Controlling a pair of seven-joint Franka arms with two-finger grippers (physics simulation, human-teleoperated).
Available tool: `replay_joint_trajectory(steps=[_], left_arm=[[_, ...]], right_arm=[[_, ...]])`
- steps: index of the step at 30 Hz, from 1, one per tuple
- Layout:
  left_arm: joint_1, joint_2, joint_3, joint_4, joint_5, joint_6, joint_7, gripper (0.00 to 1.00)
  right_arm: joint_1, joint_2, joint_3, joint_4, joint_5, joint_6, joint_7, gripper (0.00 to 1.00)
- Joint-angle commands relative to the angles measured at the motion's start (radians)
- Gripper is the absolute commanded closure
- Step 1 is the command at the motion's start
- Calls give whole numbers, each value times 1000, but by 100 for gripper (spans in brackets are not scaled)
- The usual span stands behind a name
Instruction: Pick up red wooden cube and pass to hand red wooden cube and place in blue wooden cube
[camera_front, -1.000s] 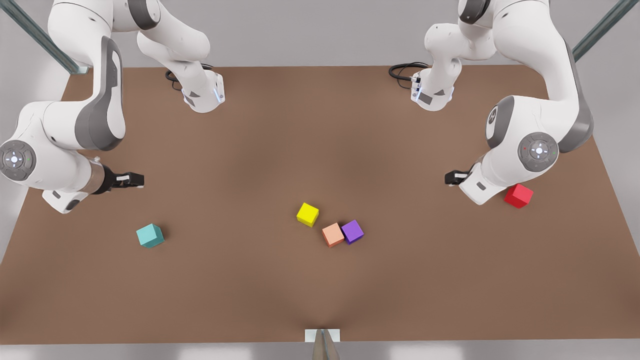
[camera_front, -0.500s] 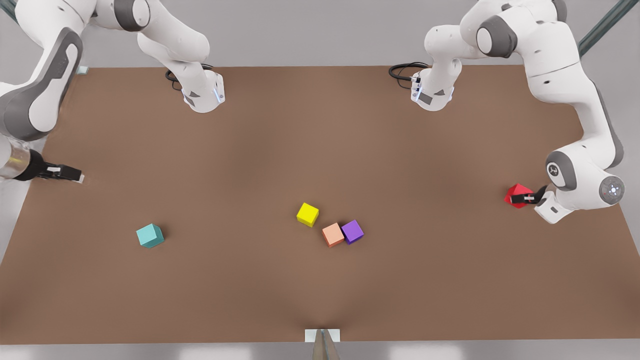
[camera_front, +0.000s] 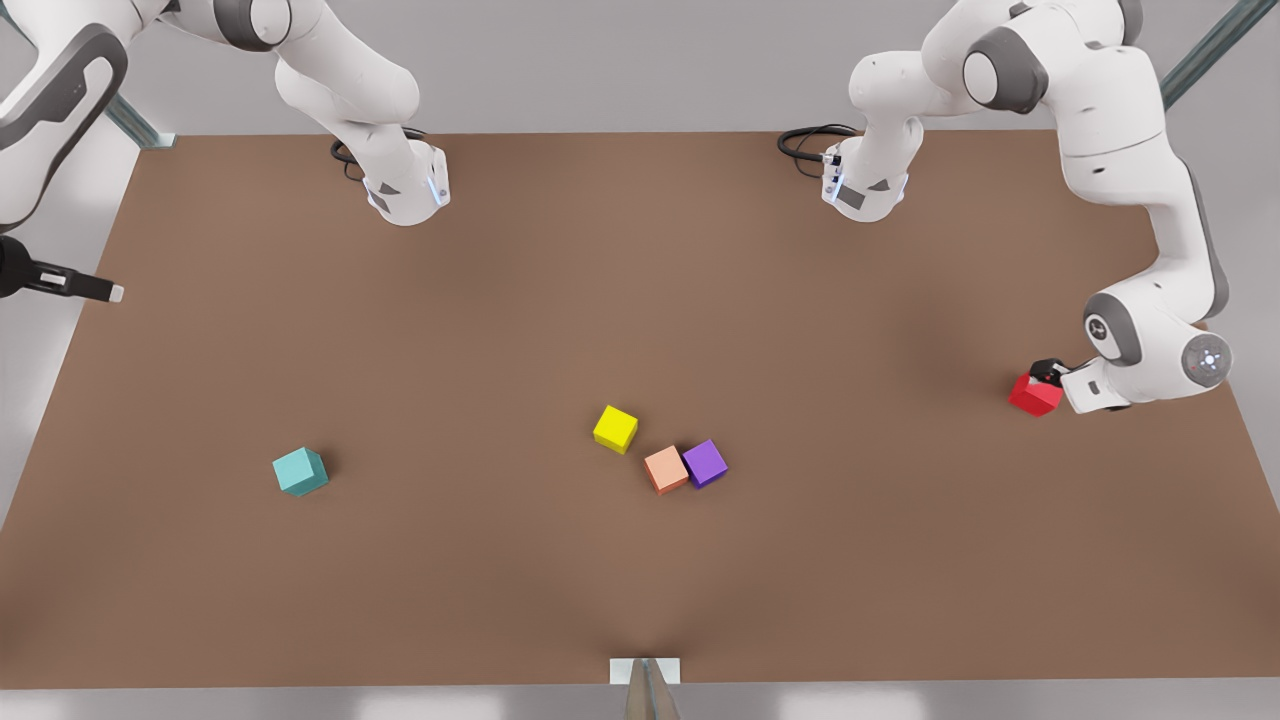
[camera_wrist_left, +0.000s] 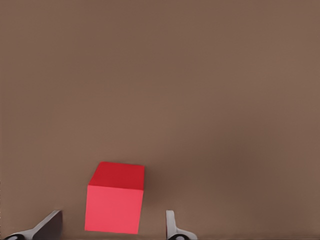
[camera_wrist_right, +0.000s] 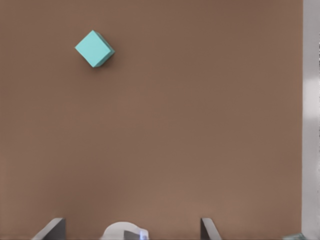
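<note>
Left end effector (camera_front: 1045, 372) sits low at the front view's right side of the brown counter (camera_front: 640, 330), right at the red cube (camera_front: 1035, 394). In the left wrist view the red cube (camera_wrist_left: 116, 197) rests on the counter between the two fingers (camera_wrist_left: 46, 227), which stand spread wide with a gap on each side, not touching it. The cube is not lifted.

Right end effector (camera_front: 85, 287) hangs over the counter's edge at the front view's left, well apart from everything. Its wrist view shows the fingers (camera_wrist_right: 52, 229) spread wide with nothing between them, and the teal cube (camera_wrist_right: 94, 48) farther off on the bare counter.

The teal cube (camera_front: 300, 471) lies alone on the front view's left half of the counter, well apart from the red one.

Near the middle: a yellow cube (camera_front: 615, 428), then a salmon cube (camera_front: 666, 469) and a purple cube (camera_front: 705, 463) touching side by side, the yellow one just apart from them.
</note>
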Motion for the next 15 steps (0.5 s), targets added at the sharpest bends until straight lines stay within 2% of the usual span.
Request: replay_joint_trajectory(steps=[1,7,11,13,15], left_arm=[[0,5,0,-8,10,66,113,0],[-9,14,-1,-35,9,94,93,0],[-8,21,-1,-32,9,127,93,0],[-8,21,-1,-34,9,130,93,0],[-9,28,-1,-35,7,126,73,0]], right_arm=[[2,-3,1,0,-14,-13,-31,0],[2,5,1,-27,-17,-4,-30,0],[42,17,8,-15,-103,42,-11,0],[54,16,10,-13,-98,0,4,0],[156,17,11,-15,-87,-59,67,0]])
